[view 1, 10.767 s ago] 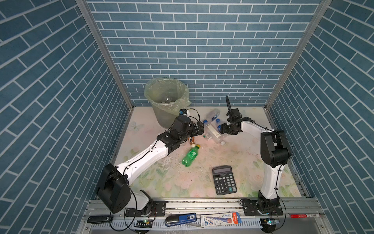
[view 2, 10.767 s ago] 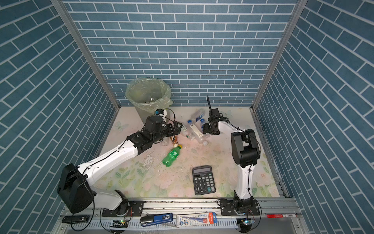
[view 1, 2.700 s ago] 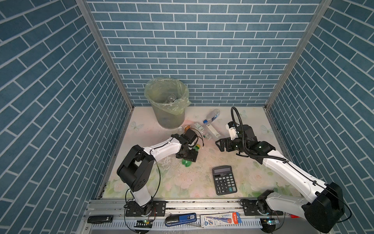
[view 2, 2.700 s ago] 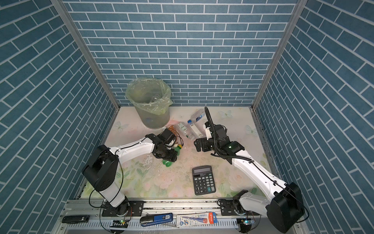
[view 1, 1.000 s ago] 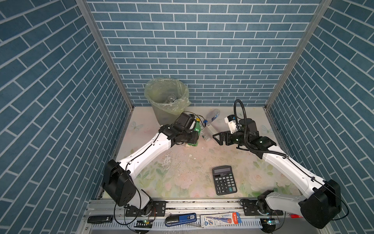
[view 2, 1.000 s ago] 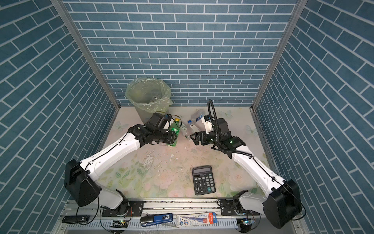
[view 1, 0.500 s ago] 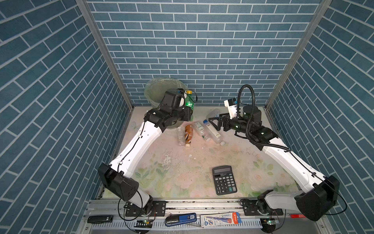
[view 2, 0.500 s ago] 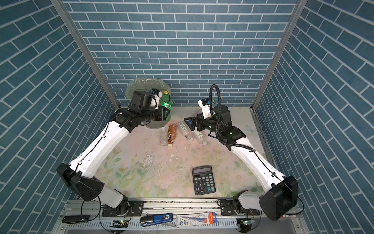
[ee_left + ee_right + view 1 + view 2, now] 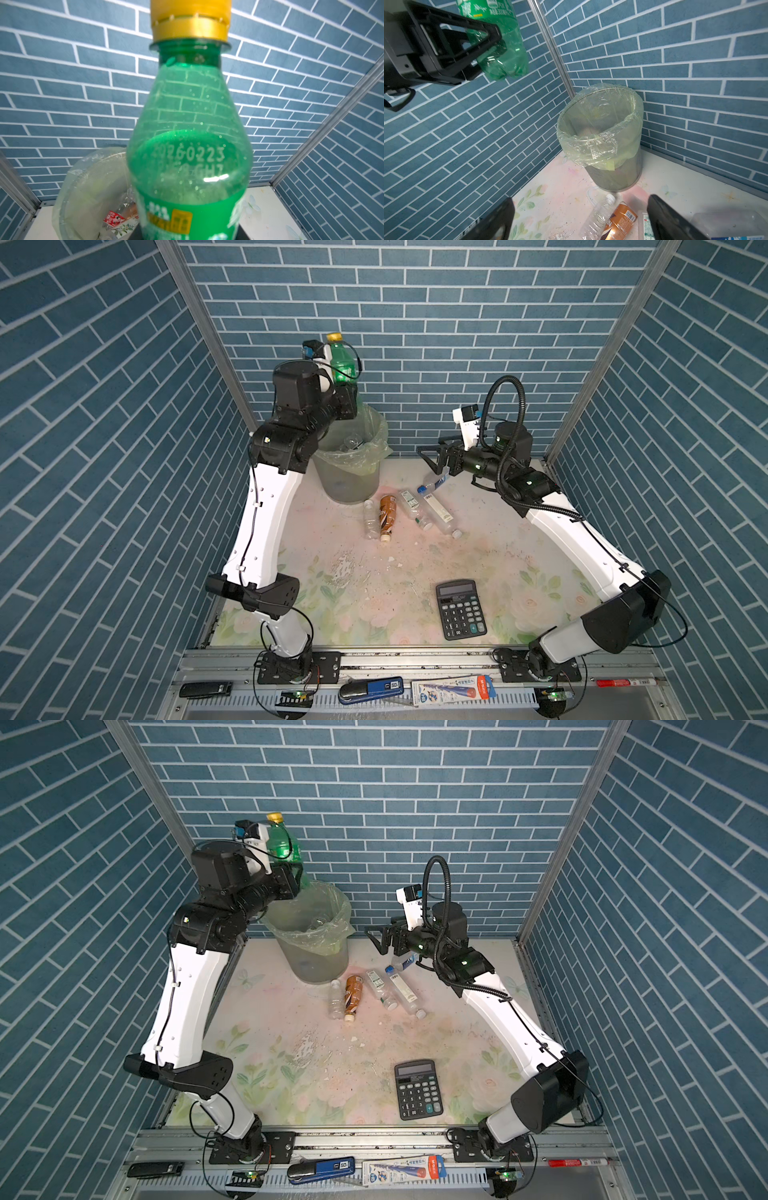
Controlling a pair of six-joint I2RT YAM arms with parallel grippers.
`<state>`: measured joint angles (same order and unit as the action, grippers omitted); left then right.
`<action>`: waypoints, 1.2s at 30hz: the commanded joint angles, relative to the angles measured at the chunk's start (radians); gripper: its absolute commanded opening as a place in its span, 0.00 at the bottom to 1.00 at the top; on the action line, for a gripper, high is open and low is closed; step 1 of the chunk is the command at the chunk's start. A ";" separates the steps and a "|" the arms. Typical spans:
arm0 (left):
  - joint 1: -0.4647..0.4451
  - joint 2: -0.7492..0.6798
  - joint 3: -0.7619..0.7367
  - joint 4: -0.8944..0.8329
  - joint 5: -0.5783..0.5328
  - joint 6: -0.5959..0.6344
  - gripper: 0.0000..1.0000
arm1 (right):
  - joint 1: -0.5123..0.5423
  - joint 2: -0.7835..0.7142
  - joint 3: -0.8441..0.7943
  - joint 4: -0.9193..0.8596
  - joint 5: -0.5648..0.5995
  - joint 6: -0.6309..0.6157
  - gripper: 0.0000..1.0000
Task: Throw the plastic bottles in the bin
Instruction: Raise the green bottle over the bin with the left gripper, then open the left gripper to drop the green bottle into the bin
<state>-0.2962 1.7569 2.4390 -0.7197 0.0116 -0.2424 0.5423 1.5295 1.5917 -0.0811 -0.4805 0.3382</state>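
My left gripper (image 9: 345, 400) is shut on the lower body of a green plastic bottle (image 9: 341, 360) with a yellow cap, held upright in the air above the near-left rim of the bin (image 9: 376, 435). That bottle (image 9: 189, 145) fills the left wrist view, with the bin (image 9: 89, 187) below it holding several bottles. My right gripper (image 9: 432, 456) hangs open and empty to the right of the bin. On the table lie a brown bottle (image 9: 387, 511), a clear bottle (image 9: 369, 519) beside it, and two white-labelled clear bottles (image 9: 413, 508) (image 9: 438, 514). A blue-capped bottle (image 9: 434, 481) lies under the right gripper.
A black calculator (image 9: 460, 609) lies at the front right of the table. Brick walls close in the back and both sides, and the bin stands in the back left corner against a metal post (image 9: 550, 47).
My left arm has lifted the green bottle from the table up to above the bin's rim. The right gripper has risen and moved toward the back, still open.
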 commanded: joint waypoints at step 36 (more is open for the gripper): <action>0.105 0.195 -0.102 -0.037 0.184 -0.101 0.99 | 0.001 0.064 0.057 0.024 -0.016 0.000 0.99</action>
<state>-0.1772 1.9915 2.3344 -0.7734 0.1852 -0.3492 0.5423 1.6375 1.6752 -0.0879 -0.4995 0.3344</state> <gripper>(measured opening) 0.994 0.992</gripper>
